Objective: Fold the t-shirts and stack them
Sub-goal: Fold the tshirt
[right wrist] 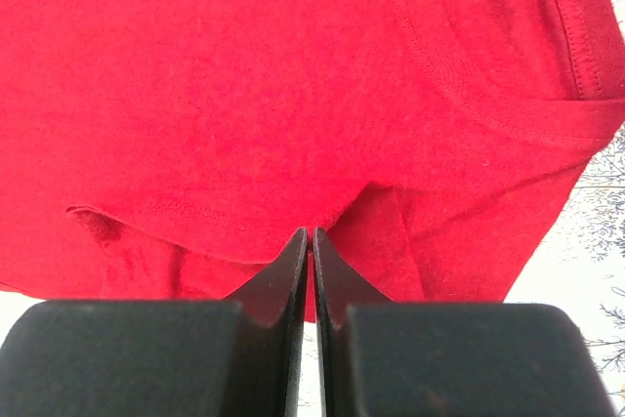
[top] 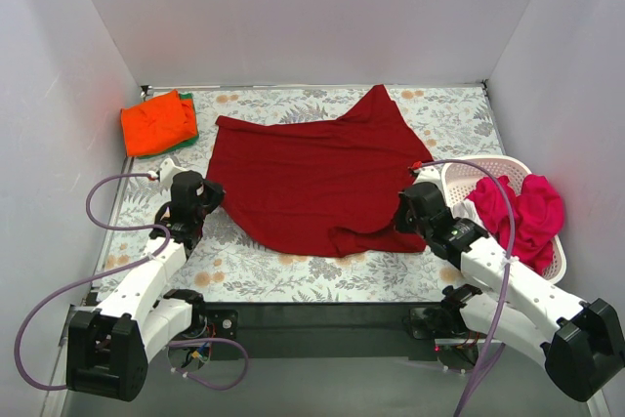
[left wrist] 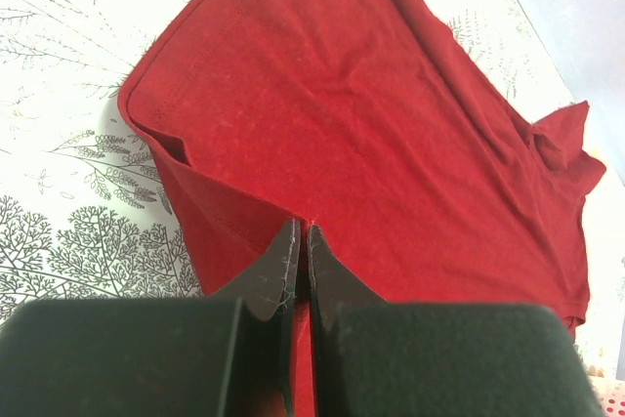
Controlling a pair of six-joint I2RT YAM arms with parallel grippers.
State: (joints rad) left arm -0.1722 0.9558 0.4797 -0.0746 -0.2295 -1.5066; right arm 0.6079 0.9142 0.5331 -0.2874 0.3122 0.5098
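The dark crimson t-shirt [top: 312, 178] lies crosswise between the arms, left gripper [left wrist: 301, 227] and right gripper [right wrist: 311, 233] each clamped on its own side edge, cloth spreading away ahead

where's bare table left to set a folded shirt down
Free: the near strip of table between the hem of the crimson t-shirt and the near edge; the back edge between the orange t-shirt and the crimson peak; the back right corner behind the basket. Crowded: the centre, the back left stack, the right side at the basket.
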